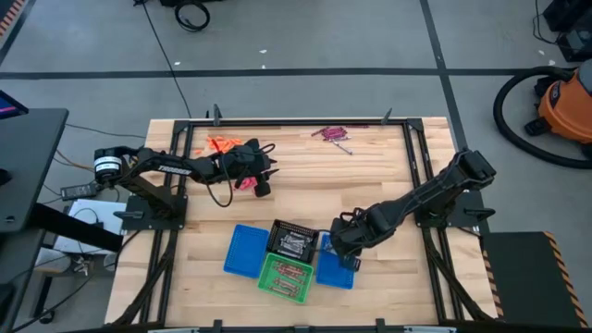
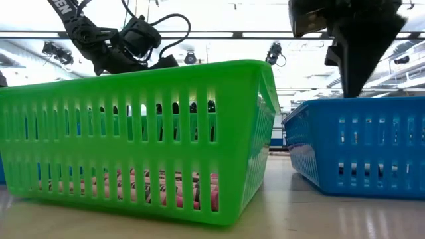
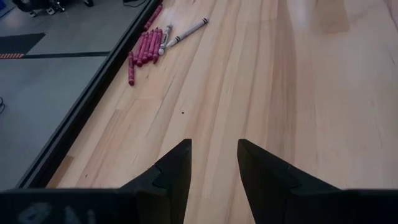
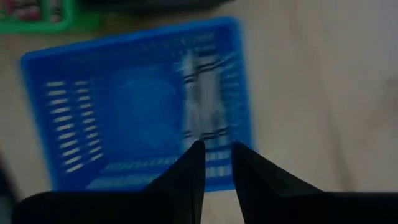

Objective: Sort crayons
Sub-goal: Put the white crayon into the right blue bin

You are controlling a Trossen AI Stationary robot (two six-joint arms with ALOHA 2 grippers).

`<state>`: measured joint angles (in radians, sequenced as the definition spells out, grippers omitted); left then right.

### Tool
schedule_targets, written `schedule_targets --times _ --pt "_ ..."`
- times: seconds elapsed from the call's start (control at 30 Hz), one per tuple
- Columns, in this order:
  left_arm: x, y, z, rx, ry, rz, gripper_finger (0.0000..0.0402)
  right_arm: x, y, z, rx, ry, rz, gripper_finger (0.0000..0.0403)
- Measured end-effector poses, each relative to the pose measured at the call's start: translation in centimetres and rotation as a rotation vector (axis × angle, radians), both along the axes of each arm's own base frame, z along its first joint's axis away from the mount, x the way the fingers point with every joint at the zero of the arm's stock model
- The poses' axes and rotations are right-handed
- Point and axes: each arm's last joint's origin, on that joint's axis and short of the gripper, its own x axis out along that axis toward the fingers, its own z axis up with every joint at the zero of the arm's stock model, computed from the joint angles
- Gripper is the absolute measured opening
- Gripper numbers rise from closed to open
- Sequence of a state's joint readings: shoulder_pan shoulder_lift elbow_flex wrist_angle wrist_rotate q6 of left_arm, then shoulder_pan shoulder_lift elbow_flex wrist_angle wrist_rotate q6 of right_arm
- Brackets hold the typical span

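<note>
Right gripper (image 4: 216,152) is parted over the blue basket (image 4: 93,112); a grey crayon (image 4: 200,99) is seen just beyond its tips, lengthwise. Left gripper (image 3: 213,163) is open, empty, upper left.

Two dark jointed arms (image 1: 421,194) (looped black cables)

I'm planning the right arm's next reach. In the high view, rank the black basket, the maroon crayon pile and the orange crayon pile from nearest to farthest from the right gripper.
From the right gripper:
1. Black basket, just left.
2. Maroon crayon pile, far edge.
3. Orange crayon pile, far left.
</note>
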<state>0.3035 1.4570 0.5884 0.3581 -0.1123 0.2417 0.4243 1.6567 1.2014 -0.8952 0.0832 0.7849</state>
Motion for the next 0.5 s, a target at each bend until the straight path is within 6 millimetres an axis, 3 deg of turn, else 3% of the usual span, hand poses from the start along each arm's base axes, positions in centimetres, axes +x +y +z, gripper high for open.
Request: schedule_targets --times 0.2,0.5 --pt "0.1 0.0 0.1 0.009 -0.014 -0.002 0.0141 0.5 -3.0 0.2 -0.234 0.002 0.002 0.0082" --pt "0.3 0.2 0.6 0.078 -0.039 -0.029 0.0141 0.5 -11.0 -2.7 -0.343 0.132 0.027 0.0082"
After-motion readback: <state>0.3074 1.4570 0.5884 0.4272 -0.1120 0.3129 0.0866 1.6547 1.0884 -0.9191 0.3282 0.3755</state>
